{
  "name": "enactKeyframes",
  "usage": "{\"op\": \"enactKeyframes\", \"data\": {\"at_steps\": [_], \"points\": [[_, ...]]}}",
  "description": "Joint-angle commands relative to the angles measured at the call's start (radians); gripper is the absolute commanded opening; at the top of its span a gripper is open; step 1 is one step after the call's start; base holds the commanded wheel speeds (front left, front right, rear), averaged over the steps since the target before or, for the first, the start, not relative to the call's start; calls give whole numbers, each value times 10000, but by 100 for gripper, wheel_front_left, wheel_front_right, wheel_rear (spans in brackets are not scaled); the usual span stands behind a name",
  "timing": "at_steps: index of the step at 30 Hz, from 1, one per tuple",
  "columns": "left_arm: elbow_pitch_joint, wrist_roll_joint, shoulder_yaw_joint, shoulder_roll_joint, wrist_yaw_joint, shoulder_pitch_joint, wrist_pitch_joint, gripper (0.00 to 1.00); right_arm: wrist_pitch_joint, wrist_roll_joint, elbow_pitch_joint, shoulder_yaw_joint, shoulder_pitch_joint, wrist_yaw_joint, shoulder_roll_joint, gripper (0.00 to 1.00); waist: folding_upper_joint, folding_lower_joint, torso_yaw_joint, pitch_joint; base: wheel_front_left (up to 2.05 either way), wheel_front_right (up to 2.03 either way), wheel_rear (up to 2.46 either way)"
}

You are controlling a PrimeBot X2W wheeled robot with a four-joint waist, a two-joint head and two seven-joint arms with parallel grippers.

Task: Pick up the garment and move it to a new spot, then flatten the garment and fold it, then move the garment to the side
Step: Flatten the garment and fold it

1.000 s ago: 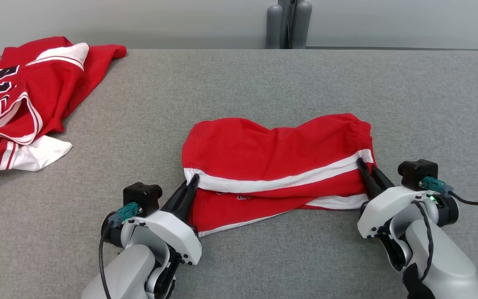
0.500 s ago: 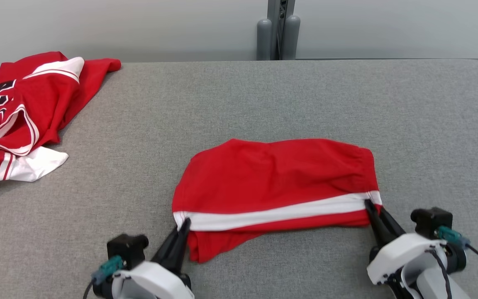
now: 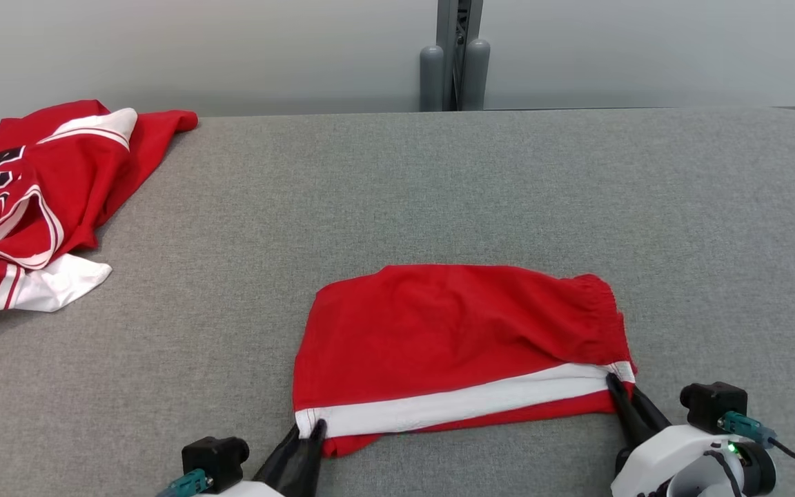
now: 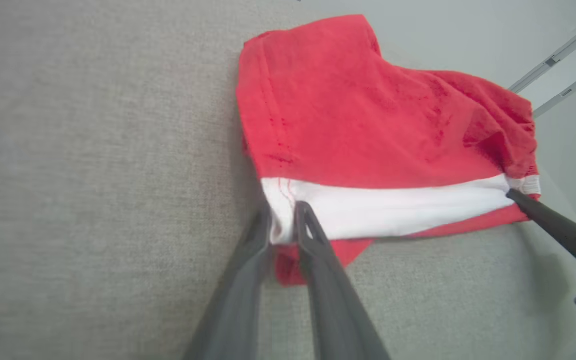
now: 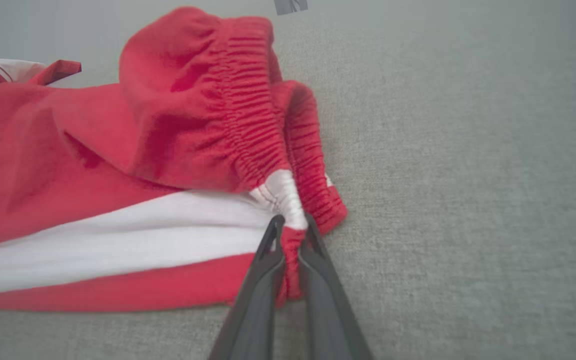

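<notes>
Left gripper (image 3: pixel 309 433) and right gripper (image 3: pixel 613 384) both clamp near corners of the red shorts (image 3: pixel 453 331) (white-striped edge).

The shorts (image 3: pixel 459 331) are bright red, with one broad white stripe (image 3: pixel 466 407) along an edge and a red gathered waistband (image 5: pixel 253 115). The desk (image 3: pixel 439 193) is covered in plain mid-grey woven cloth. The jersey (image 3: pixel 38 186) is red with white panels, thin white piping and black numerals edged in white. The fingers (image 5: pixel 255 300) are dark grey, and the wrist housing (image 3: pixel 673 455) is white with a teal plug (image 3: pixel 739 422)
</notes>
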State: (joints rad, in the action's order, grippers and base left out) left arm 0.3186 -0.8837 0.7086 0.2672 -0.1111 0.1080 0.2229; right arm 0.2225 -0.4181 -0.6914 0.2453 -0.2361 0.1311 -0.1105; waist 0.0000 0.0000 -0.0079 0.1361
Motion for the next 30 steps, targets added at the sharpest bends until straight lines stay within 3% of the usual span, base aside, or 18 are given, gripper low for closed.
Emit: {"op": "enactKeyframes", "data": {"at_steps": [1,5,6,7,17,30], "points": [[79,-184,-68,52,55,-181,-29,100,-88,45,-107,35,244,-6,-35,19,0,0,-10,-75,0,0,0],[103,-234,-111,154,68,-371,37,100,-64,-1,-134,96,396,-6,-34,47,0,0,-47,-207,0,0,0],[87,-237,-134,178,50,-420,70,100,-35,-17,-142,91,440,-6,-40,78,0,0,-58,-245,0,0,0],[53,-238,-165,204,29,-465,83,100,-9,-27,-144,98,484,-6,-45,100,0,0,-70,-284,0,0,0],[-785,279,-414,620,-268,-657,305,100,262,95,523,-175,958,-4,-182,100,0,0,-191,-663,0,0,0],[-1842,899,-1254,1045,-1105,-578,414,100,54,1108,3114,-1595,1482,-4,-265,100,0,0,-360,-1156,0,0,0]]}}
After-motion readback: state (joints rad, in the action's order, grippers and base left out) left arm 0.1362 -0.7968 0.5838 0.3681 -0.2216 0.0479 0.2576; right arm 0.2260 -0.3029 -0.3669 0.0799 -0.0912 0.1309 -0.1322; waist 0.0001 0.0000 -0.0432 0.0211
